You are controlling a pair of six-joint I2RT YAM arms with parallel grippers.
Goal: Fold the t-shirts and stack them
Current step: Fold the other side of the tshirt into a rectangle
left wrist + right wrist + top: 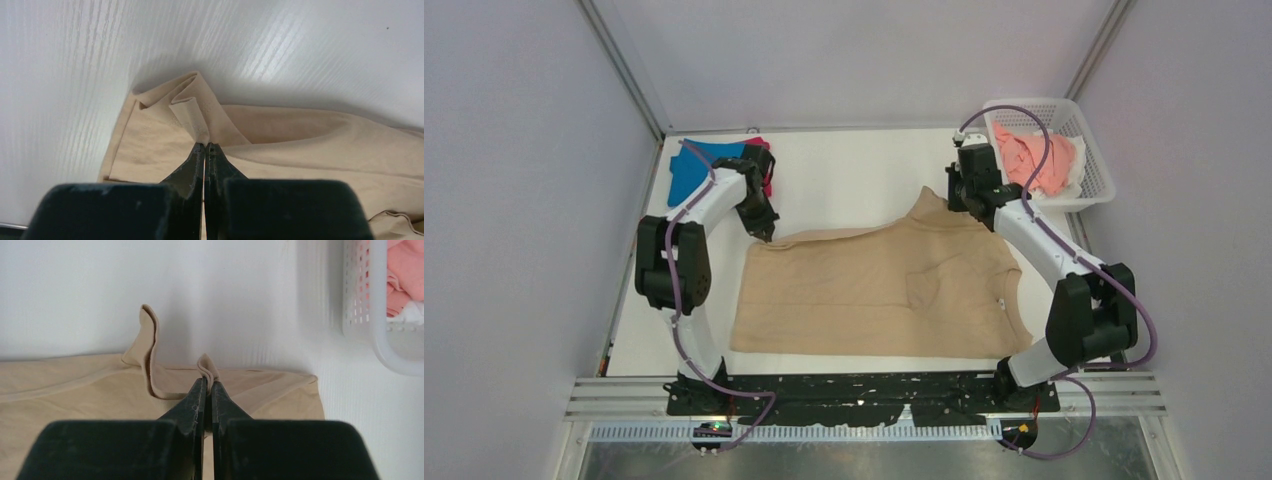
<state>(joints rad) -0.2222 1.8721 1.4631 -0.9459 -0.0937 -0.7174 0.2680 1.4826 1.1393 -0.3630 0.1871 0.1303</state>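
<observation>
A large tan t-shirt (874, 295) lies spread on the white table. My left gripper (766, 236) is shut on its far left corner, with a pinched fold of tan cloth (192, 115) between the jaws (205, 146). My right gripper (957, 198) is shut on its far right edge, with a fold of tan cloth (207, 369) between the jaws (206, 382). The far edge of the shirt is drawn toward me and hangs between the two grippers. Blue (692, 163) and magenta (764, 165) shirts lie at the far left corner. Salmon-pink (1029, 160) and white (1079, 158) shirts sit in the basket.
A white plastic mesh basket (1096, 190) stands at the far right corner, close beside the right arm; its wall shows in the right wrist view (370, 315). Bare white table (854, 175) lies beyond the tan shirt. Grey walls enclose the table on three sides.
</observation>
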